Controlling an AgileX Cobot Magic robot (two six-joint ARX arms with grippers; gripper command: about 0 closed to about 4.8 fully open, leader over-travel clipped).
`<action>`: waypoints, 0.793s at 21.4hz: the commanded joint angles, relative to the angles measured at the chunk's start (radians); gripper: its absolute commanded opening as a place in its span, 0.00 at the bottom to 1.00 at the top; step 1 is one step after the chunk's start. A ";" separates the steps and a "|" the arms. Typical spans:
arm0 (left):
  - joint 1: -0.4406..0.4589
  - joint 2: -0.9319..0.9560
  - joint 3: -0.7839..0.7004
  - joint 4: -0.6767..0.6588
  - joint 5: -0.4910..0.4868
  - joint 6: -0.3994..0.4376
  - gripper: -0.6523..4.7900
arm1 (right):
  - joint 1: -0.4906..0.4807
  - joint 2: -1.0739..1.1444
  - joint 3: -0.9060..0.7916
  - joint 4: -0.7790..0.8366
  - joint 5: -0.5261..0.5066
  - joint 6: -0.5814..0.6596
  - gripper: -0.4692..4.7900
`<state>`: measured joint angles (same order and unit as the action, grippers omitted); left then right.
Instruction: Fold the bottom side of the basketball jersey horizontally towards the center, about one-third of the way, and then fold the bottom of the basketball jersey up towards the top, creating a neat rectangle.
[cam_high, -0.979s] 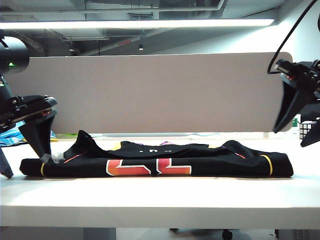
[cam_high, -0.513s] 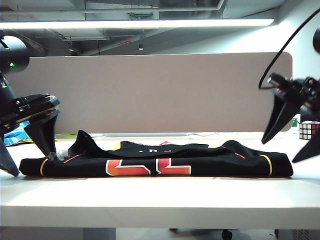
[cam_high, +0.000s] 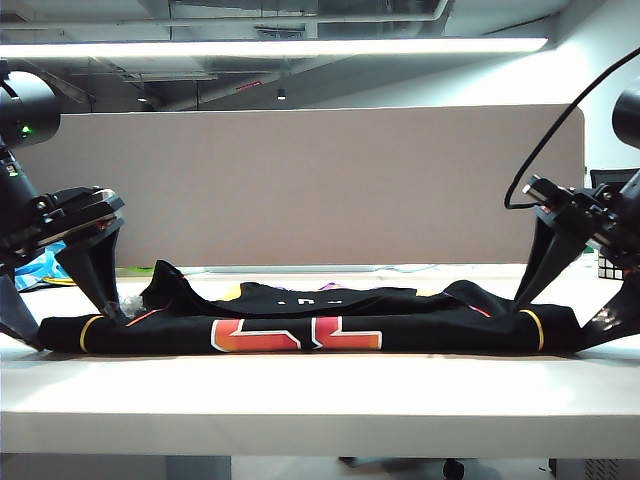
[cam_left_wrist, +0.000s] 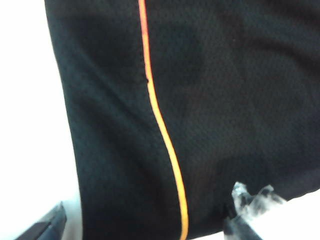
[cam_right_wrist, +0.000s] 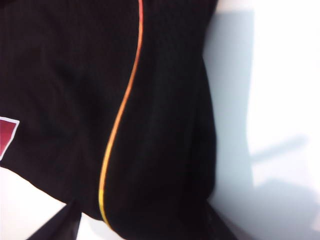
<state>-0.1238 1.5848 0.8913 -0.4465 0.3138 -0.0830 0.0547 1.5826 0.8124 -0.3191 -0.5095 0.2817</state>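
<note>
Here the jersey (cam_high: 310, 322) lies flat across the white desk (cam_high: 320, 400), already folded into a long low band, its orange-red number facing the front edge and a thin orange stripe near each end. The left claw (cam_high: 62, 325) stands at the band's left end, jaws spread wide with one finger on either side of that end, holding nothing. The right claw (cam_high: 565, 325) straddles the right end the same way, jaws wide apart and empty. Both wrist views look down on black mesh and the stripe. Behind the jersey runs a beige partition (cam_high: 300, 180), with a puzzle cube (cam_high: 610, 265) at far right
</note>
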 joint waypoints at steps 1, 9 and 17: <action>0.002 0.014 -0.005 0.027 0.010 -0.008 0.85 | 0.019 0.008 -0.005 0.007 0.012 0.015 0.67; 0.001 0.030 -0.015 0.084 0.113 -0.014 0.12 | 0.042 0.010 -0.004 0.064 0.013 0.037 0.13; 0.001 -0.119 -0.049 -0.198 0.148 0.049 0.11 | 0.056 -0.190 -0.021 -0.261 -0.003 -0.168 0.08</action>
<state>-0.1246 1.5002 0.8654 -0.5838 0.4335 -0.0456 0.1093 1.4418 0.8013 -0.5018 -0.5156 0.1631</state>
